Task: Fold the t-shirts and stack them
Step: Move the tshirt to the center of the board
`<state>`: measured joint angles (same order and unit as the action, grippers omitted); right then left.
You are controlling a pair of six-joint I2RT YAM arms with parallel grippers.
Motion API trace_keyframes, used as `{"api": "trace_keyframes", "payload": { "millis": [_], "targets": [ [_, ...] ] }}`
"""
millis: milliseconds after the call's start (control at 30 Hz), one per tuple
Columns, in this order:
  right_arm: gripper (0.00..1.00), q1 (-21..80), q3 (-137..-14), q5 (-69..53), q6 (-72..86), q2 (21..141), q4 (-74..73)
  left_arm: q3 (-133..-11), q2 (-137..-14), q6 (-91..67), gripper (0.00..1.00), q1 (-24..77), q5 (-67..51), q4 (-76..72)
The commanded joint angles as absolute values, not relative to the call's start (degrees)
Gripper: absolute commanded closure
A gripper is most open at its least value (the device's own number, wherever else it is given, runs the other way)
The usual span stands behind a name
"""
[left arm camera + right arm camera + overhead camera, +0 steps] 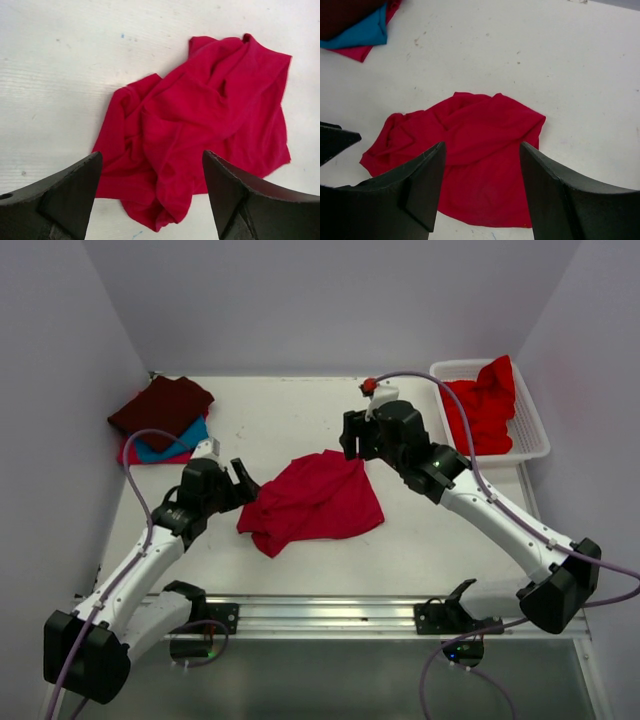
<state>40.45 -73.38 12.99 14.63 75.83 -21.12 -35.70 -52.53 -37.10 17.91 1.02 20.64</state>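
A crumpled crimson-pink t-shirt (315, 500) lies in the middle of the table; it also shows in the left wrist view (210, 125) and in the right wrist view (470, 150). My left gripper (243, 480) is open and empty just left of it. My right gripper (352, 440) is open and empty above its far right corner. A stack of folded shirts sits at the far left: dark maroon (160, 405) on top, teal blue (180, 440) under it, pink-red (130, 453) at the bottom. A bright red t-shirt (485, 405) lies bunched in the basket.
The white lattice basket (530, 420) stands at the far right corner. White walls close the table at the back and sides. A metal rail (330, 615) runs along the near edge between the arm bases.
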Motion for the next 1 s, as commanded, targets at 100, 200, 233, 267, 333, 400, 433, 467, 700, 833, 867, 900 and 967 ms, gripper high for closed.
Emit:
{"api": "trace_keyframes", "payload": {
  "millis": [100, 200, 233, 267, 333, 400, 433, 467, 700, 833, 867, 900, 967],
  "targets": [
    [0.40, 40.5, -70.7, 13.8, 17.1, 72.0, -20.5, -35.6, -61.2, -39.2, 0.19, 18.2, 7.6, 16.8],
    [0.42, 40.5, -69.5, 12.9, 17.8, 71.6, -20.2, -34.6, -67.7, -39.2, 0.23, 18.2, 5.5, 12.5],
    [0.43, 40.5, -69.0, 12.4, 18.0, 71.5, -20.1, -34.6, -70.7, -39.1, 0.25, 18.2, 4.9, 10.8],
    [0.44, 40.5, -68.6, 12.4, 18.1, 71.4, -20.1, -34.7, -72.0, -39.2, 0.27, 18.2, 4.9, 10.2],
    [0.46, 40.5, -67.8, 12.1, 17.9, 70.7, -20.0, -34.9, -74.5, -39.2, 0.29, 18.2, 5.1, 8.4],
    [0.48, 40.5, -67.1, 12.6, 17.9, 70.2, -20.2, -34.7, -75.4, -39.2, 0.30, 18.2, 5.7, 7.6],
    [0.48, 40.4, -66.7, 12.6, 17.6, 69.6, -20.3, -34.8, -75.7, -39.2, 0.30, 18.2, 6.9, 7.2],
    [0.49, 40.4, -66.5, 12.8, 17.6, 69.4, -20.3, -34.8, -75.9, -39.1, 0.30, 18.2, 7.3, 6.9],
    [0.68, 40.5, -65.4, 13.1, 17.6, 68.0, -20.9, -35.6, -82.0, -38.6, 0.51, 18.2, 6.6, 3.6],
    [0.83, 40.5, -65.0, 13.6, 17.5, 67.7, -21.5, -35.9, -84.3, -38.1, 0.92, 18.2, 6.4, 2.4],
    [0.85, 40.4, -64.9, 13.6, 17.5, 67.3, -21.5, -35.9, -84.6, -38.1, 0.98, 18.2, 6.4, 2.3],
    [0.88, 40.5, -64.7, 13.6, 17.5, 67.2, -21.4, -36.0, -84.8, -38.1, 1.00, 18.2, 6.4, 1.9],
    [0.92, 40.5, -64.6, 13.8, 17.5, 67.1, -21.6, -36.1, -84.6, -37.7, 1.00, 18.2, 5.8, 1.2]
  ]
}}
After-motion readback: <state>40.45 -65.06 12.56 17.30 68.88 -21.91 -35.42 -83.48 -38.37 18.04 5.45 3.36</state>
